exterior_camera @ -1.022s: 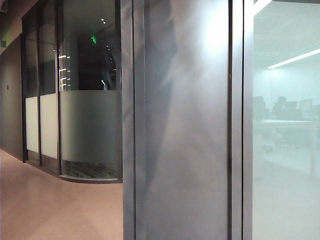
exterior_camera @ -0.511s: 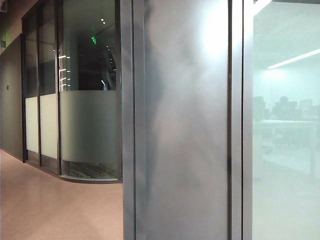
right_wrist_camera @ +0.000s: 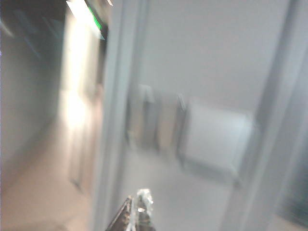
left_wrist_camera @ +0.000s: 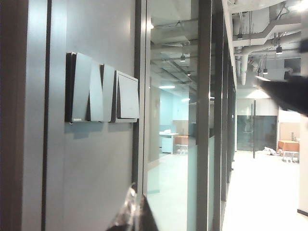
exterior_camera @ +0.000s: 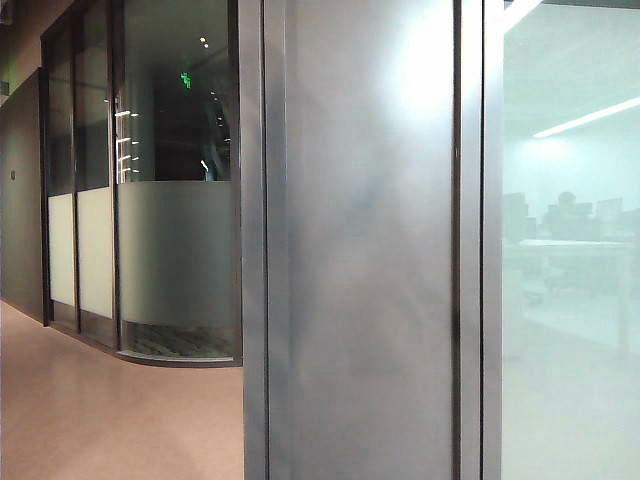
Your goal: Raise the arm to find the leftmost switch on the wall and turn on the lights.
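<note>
The grey rectangular wall switch panel point(left_wrist_camera: 102, 88) is sitting on the grey metal wall column point(exterior_camera: 365, 300) beside the frosted glass partition point(exterior_camera: 570, 300). The left pincer point(left_wrist_camera: 132, 216) is showing only a tip just below the panel; its opening cannot be told. The right pincer point(right_wrist_camera: 137, 211) is pointing at the blurred panel point(right_wrist_camera: 192, 134), its tips looking narrow, nearly together.

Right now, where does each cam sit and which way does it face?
Exterior: off the arms, facing the grey wall panel and glass corridor; no arm shows.
Left wrist: beside the wall, looking along it at the switch plates; left pincer tip at the frame's edge.
Right wrist: blurred, facing the switch plates; right pincer tip shows.
Shared: both wrist views show the switches.
</note>
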